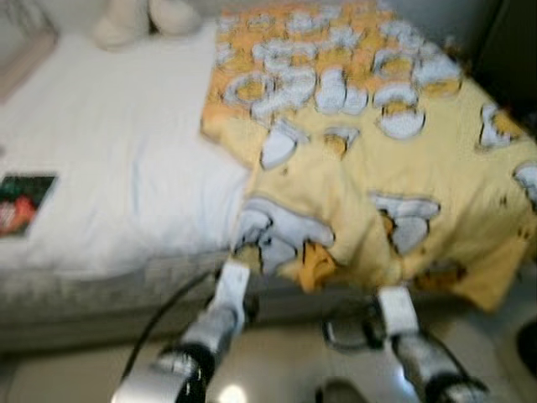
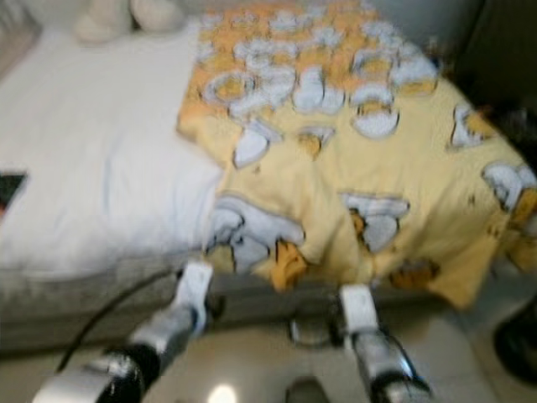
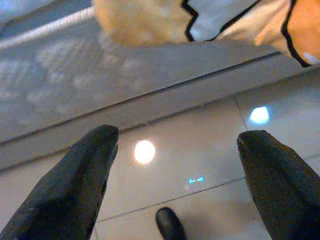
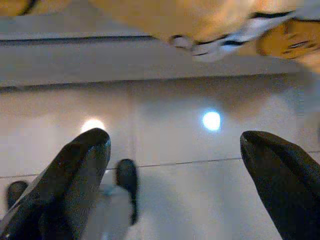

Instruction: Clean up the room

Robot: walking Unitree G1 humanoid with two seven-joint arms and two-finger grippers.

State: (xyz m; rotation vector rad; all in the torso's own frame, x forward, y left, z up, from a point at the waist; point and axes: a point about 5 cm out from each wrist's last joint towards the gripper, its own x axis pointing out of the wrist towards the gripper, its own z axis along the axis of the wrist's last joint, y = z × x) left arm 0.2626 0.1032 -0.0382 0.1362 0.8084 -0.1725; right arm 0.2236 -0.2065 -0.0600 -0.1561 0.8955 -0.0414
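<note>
Left gripper [image 3: 175, 145]: black fingers spread wide, nothing held, poised over the glossy pale tiled floor [image 3: 200, 165] just short of the grey mattress side [image 3: 75, 80]. Right gripper [image 4: 175, 145]: likewise wide open and empty, held above the same floor below the bed edge. Hem of the yellow cartoon-print blanket [image 1: 361, 176] is seen hanging over the mattress edge just ahead of both grippers, not touched. Blanket is spread across the right half of the bed; white sheet [image 1: 109, 151] is exposed on the left, with a small dark red-and-green packet [image 1: 21, 203] lying on it near the left edge. Head views are blurred.
</note>
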